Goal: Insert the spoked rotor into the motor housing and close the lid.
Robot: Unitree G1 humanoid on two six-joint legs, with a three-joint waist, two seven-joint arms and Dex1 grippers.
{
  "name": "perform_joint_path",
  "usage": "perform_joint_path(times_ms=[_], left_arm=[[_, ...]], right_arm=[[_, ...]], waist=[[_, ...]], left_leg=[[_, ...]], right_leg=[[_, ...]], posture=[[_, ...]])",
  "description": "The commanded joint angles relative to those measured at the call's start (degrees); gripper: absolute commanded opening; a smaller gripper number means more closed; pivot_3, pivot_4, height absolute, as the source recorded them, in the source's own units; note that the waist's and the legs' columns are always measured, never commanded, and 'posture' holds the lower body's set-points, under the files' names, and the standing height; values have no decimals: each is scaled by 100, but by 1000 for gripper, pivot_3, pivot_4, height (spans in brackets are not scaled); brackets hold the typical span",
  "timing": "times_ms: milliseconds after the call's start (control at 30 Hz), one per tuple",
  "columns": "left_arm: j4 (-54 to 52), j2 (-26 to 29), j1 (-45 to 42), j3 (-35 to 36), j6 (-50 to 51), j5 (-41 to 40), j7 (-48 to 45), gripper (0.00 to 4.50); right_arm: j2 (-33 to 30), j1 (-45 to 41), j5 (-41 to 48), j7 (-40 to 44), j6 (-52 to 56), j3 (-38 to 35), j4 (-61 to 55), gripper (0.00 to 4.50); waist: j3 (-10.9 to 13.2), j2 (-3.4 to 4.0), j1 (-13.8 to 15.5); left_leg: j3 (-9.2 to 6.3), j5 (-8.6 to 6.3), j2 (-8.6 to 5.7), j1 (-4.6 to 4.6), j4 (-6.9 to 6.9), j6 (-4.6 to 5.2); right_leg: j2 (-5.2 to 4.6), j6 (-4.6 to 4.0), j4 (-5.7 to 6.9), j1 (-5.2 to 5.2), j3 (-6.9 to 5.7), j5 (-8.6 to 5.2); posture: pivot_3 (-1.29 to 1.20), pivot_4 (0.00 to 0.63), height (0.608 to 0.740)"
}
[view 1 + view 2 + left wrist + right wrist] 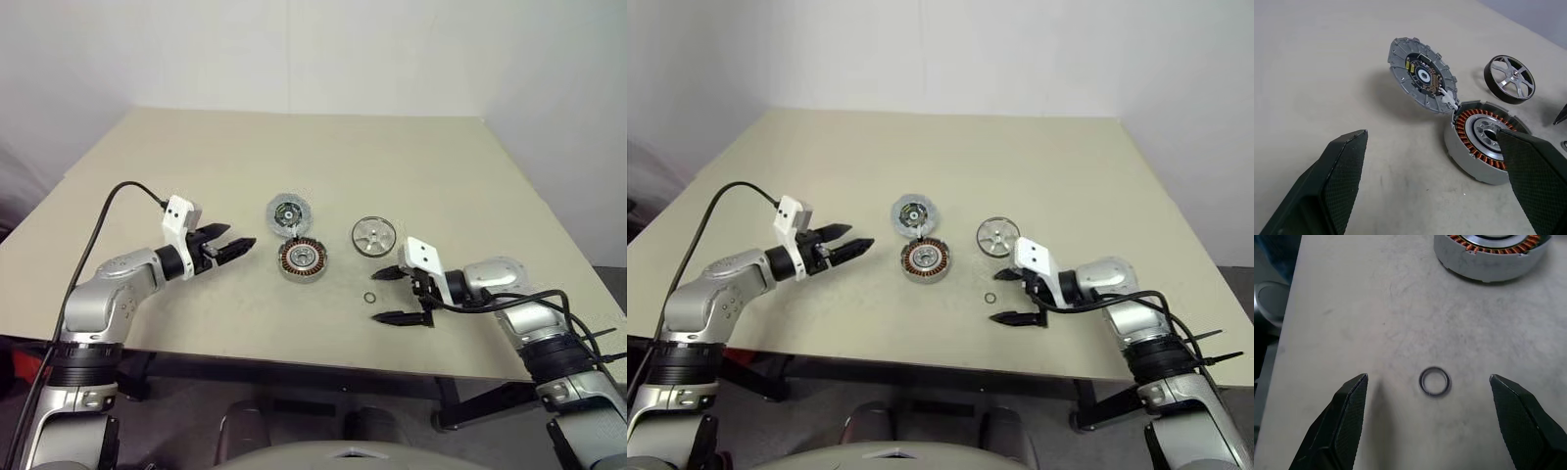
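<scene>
I had the housing [302, 258] mid-table, the lid [288, 212] touching it at 11 o'clock and the rotor [373, 236] near at 2 o'clock. My left gripper [235, 247] sat spread and empty at the housing's 9 o'clock. My right gripper [392, 296], spread too, straddled a small ring [369, 299] at 5 o'clock.

Small dark ring [1435, 382] on beige table [196, 176]

Lid [290, 213] behind motor housing [302, 258], spoked rotor [373, 236] right.
</scene>
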Motion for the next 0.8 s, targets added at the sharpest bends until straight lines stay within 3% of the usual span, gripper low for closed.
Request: perform_joint_path(times_ms=[33, 400, 500, 800], left_arm=[[-124, 137, -78, 127, -57, -15, -45, 4470], [-202, 192, -3, 180, -45, -45, 13, 4470], [-201, 197, -2, 195, -53, -36, 24, 4500], [-173, 216, -34, 232, -75, -36, 26, 4500]], right_arm=[[35, -115, -33, -87, -119, 1, 54, 4500], [99, -207, -57, -82, -292, 26, 610, 4500], [108, -223, -93, -96, -385, 32, 759, 3908], [129, -289, -95, -117, -483, 39, 925, 873]], waist=[[0, 0, 6], [0, 0, -3], [0, 0, -4], [-1, -1, 0]], left_leg=[[0, 0, 0, 0, 0, 0], [-1, 0, 0, 9, -1, 0], [0, 0, 0, 12, -1, 0], [-1, -2, 0, 10, -9, 3]], right_leg=[[0, 0, -1, 0, 0, 0], [0, 6, -1, 13, 0, -4], [0, 19, -1, 17, 0, -11], [0, 4, -15, 17, -2, -3]], posture=[[0, 0, 740], [0, 0, 740], [0, 0, 740], [0, 0, 740]])
